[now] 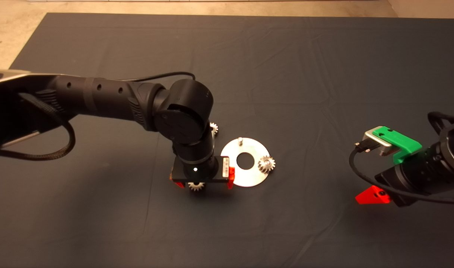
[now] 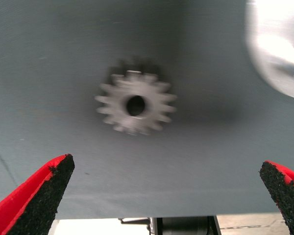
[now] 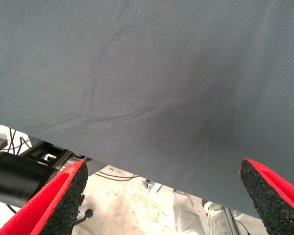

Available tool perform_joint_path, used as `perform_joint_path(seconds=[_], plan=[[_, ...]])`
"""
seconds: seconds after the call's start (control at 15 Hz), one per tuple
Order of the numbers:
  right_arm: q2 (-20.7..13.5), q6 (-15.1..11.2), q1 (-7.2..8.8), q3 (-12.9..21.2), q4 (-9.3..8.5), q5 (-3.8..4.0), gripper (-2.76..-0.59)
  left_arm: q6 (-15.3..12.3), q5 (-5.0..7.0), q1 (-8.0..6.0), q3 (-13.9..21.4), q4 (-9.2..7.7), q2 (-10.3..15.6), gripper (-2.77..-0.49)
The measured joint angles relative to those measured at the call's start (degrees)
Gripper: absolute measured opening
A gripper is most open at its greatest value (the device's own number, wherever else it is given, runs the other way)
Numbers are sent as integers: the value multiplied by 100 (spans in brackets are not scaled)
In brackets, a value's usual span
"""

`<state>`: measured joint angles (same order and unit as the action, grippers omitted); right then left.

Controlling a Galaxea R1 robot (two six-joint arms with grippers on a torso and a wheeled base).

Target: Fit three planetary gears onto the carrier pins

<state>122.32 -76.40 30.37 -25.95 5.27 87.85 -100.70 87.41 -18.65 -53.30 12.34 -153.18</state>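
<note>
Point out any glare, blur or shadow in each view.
Head view: the left gripper casts a shadow on the mat. Left wrist view: the gear is slightly blurred; the plate glares white. Right wrist view: soft shading over bare mat.

I count three planetary gears: one on the mat beneath my left gripper [image 1: 202,181], shown at [image 1: 196,185]; one half hidden behind my left arm [image 1: 213,128], far-left of the plate; one seated on the right side of the round plate [image 1: 245,178], at [image 1: 266,163]. One bare carrier pin shows [image 1: 240,140]. One plate. Two grippers, including my right gripper [image 1: 374,195].
</note>
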Motion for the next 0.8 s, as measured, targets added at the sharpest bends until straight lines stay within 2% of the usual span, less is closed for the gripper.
perform_joint_path(seconds=[0.13, 0.47, 0.8], plan=[[1, 0, 0, 3, 0, -4, -105, 4, 5, 53, -41, 17, 111, -50], [-63, 2, 0, 24, -6, -11, -105, 156, -5, 196, -79, 141, 134, -50], [-185, 2, 6, 100, -20, -15, -105, 297, 0, 254, -98, 246, 160, -50]])
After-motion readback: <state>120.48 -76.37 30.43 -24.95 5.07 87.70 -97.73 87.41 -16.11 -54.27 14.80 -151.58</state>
